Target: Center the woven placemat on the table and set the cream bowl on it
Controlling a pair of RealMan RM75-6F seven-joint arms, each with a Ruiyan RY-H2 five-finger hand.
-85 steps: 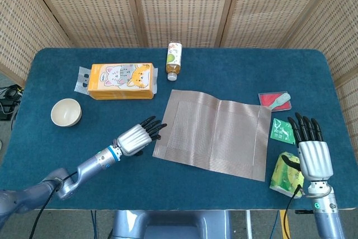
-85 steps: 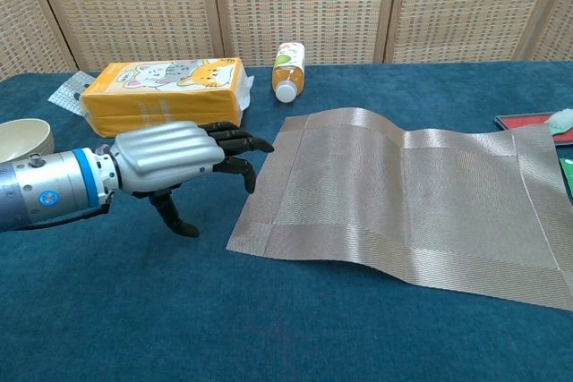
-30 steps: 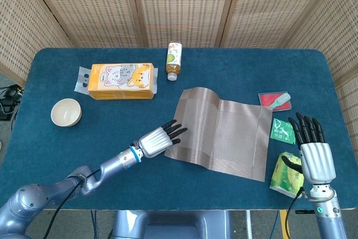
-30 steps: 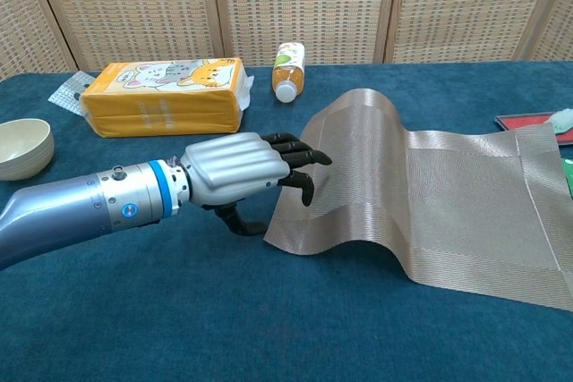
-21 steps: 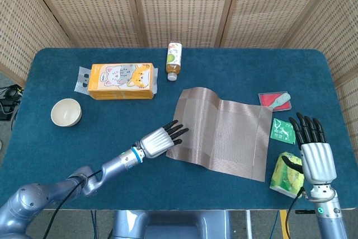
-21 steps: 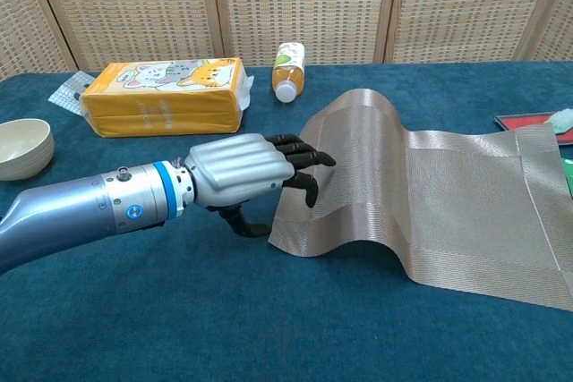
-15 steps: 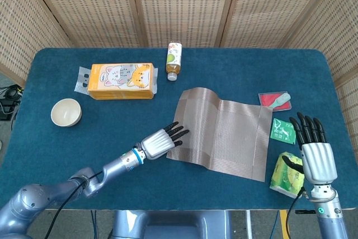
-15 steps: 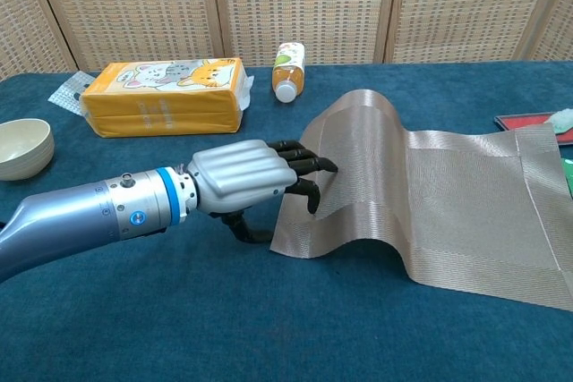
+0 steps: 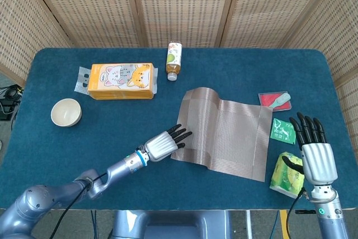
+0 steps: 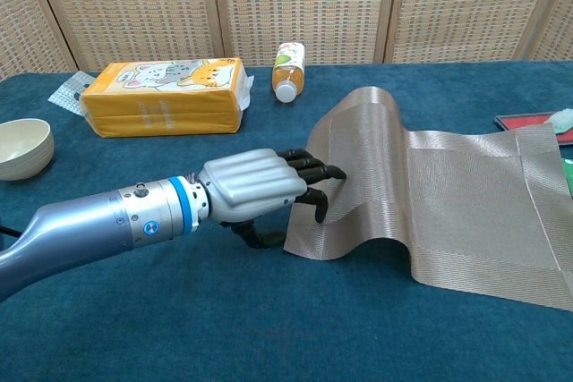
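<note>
The woven placemat [image 9: 226, 132] lies right of the table's middle, and its left part [image 10: 358, 158] is humped up in a fold. My left hand [image 9: 162, 145] is at the mat's left edge, fingers partly curled and pressed against it. In the chest view the left hand [image 10: 255, 187] has its thumb down on the cloth beside the mat's near corner. The cream bowl [image 9: 66, 112] stands upright at the table's left side, also visible in the chest view [image 10: 20, 148], far from both hands. My right hand [image 9: 313, 158] is at the front right, fingers straight, holding nothing.
An orange cat-print box [image 9: 121, 81] lies at the back left with a small bottle [image 9: 174, 60] on its side beside it. A red packet [image 9: 274, 100] and green packets [image 9: 283, 131] [image 9: 287, 174] lie right of the mat, by my right hand.
My left hand has slid rightward against the mat's left edge. The mat's left part has bunched into a taller fold and its left edge has shifted right. The right hand has hardly moved.
</note>
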